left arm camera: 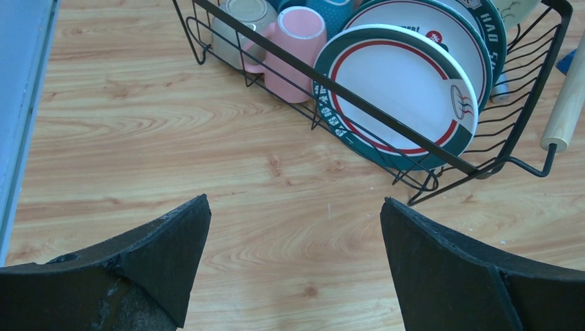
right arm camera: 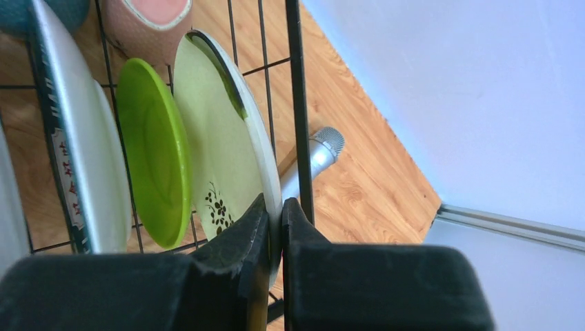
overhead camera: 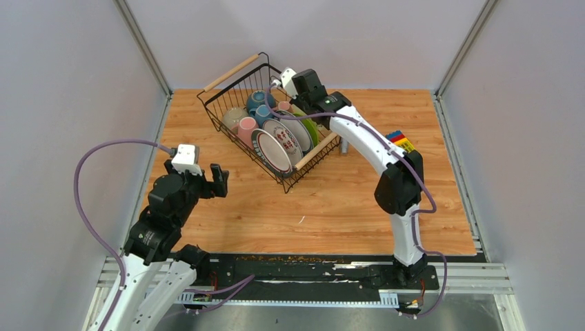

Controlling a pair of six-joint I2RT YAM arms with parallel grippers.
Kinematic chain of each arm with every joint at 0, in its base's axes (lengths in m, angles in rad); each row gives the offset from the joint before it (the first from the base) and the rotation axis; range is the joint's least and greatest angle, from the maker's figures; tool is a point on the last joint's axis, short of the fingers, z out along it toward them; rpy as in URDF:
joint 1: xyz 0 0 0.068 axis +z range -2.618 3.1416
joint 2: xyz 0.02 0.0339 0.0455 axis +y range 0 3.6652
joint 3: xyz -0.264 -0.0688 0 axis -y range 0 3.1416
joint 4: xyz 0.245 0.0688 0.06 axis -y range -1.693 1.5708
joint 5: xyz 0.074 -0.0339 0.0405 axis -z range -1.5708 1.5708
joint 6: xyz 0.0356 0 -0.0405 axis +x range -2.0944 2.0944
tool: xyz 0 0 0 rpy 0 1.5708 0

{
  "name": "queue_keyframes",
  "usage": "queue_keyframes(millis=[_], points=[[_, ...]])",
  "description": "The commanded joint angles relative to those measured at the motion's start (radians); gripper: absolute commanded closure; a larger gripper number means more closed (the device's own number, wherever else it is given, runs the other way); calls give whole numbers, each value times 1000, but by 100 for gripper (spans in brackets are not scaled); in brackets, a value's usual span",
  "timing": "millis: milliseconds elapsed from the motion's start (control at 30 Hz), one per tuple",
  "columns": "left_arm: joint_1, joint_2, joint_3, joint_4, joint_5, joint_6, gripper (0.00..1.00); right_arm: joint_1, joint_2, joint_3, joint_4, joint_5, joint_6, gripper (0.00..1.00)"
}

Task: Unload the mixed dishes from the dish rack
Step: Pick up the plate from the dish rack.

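Wooden table (overhead camera: 345,207): only the wrist view shows right hand (right arm camera: 274,208) pinching the pale floral plate (right arm camera: 221,158); left hand (left arm camera: 295,202) gapes.

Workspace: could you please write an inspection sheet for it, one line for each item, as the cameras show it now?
Surface: light wooden table top, small white scrap on front part.
Job's things: black wire dish rack with wooden handles holds teal-and-red-rimmed white plates, lime-green plate, pink mug, more dishes; no dish outside it.
Clutter: grey metal cylinder beside rack; yellow-red-blue toy block.
Grippers: left gripper open, empty, over table; right gripper shut on pale green flowered plate's rim.
Cables: purple cables loop beside both arms.
Surroundings: plain grey walls; metal frame rails, worn black rail along front.
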Motion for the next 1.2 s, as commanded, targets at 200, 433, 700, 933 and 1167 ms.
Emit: queue_keyframes(millis=[200, 433, 700, 933, 1167], points=[[-5, -20, 7, 32, 93, 27, 0, 54, -211, -73, 47, 174, 112, 100], [-3, -28, 14, 48, 144, 26, 0, 81, -390, -199, 47, 217, 268, 100], [-3, -19, 58, 81, 268, -11, 0, 97, -642, -367, 23, -13, 516, 100], [-3, -7, 61, 153, 402, -131, 0, 97, -857, -595, 116, -288, 729, 100], [-3, 17, 5, 317, 545, -261, 0, 97, -1013, -823, 289, -532, 899, 100]])
